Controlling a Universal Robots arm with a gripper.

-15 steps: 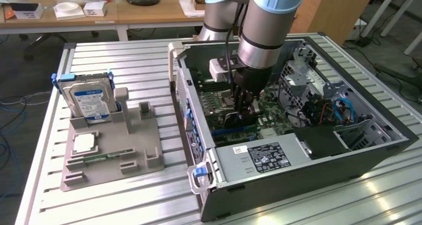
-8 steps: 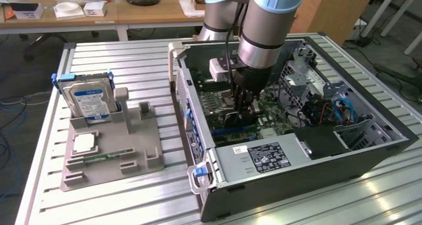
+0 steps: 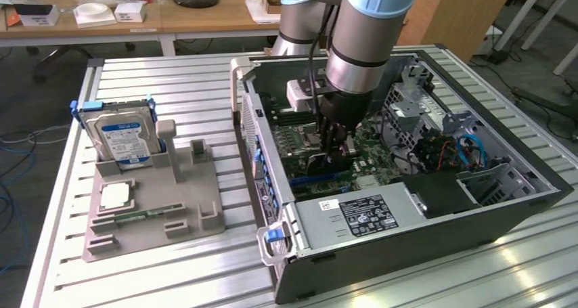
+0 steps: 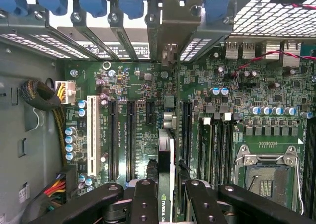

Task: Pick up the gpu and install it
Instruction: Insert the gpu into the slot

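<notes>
The gpu [image 4: 166,155] shows edge-on as a slim dark strip with a green logo, standing upright over the green motherboard [image 4: 247,90] between black expansion slots. Its pale metal bracket [image 4: 169,31] reaches up to the case's rear slot openings. My gripper [image 4: 168,206] is shut on the card, with a black finger [image 4: 144,201] on each side of it. In the exterior view my gripper [image 3: 338,154] reaches down into the open computer case [image 3: 388,247], with the gpu [image 3: 321,164] dark beneath it. Whether the card sits fully in its slot I cannot tell.
A grey fixture [image 3: 194,216] on the exterior view's left holds a silver hard drive [image 3: 122,137] with a blue label, a small green memory stick [image 3: 135,216] and a processor chip [image 3: 118,196]. Inside the case are a yellow cable bundle [image 4: 47,98], a white slot [image 4: 92,135] and the processor socket [image 4: 261,177].
</notes>
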